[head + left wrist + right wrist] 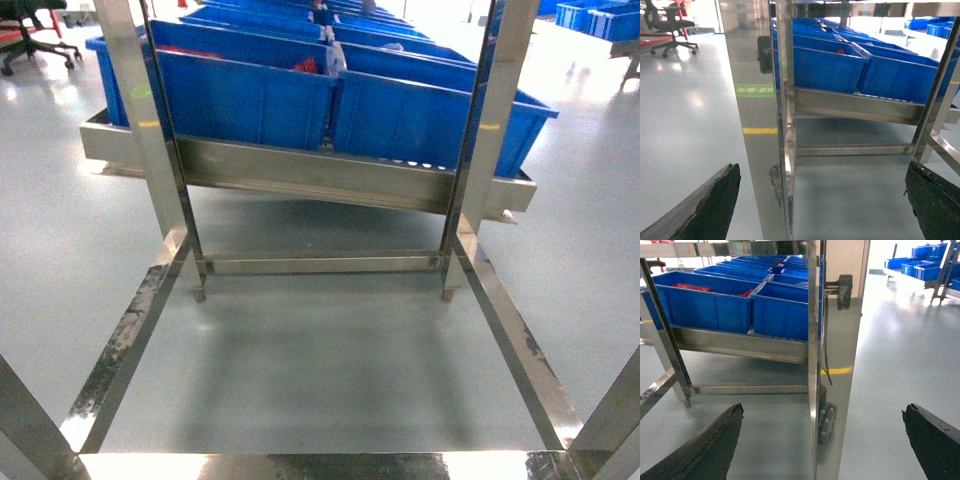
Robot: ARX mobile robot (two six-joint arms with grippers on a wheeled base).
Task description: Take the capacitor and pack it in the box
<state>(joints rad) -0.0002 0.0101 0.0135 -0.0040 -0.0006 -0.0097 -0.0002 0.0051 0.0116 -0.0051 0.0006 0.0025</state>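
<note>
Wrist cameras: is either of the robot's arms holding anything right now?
No. Both the left gripper and the right gripper have fingers spread wide, nothing between them.

Bright blue bins, silvery steel rack frame, pale grey glossy floor, black office chair

Steel posts stand between both sets of fingers; bare floor lies to either side.

Your left gripper is spread wide, and a rack post rises between its fingers, nearer the left one; right of the post there is bare floor up to the right finger. Your right gripper is spread too, with another post between its fingers. Beyond both, blue bins on a steel shelf block the way ahead, with a gap beneath.
</note>
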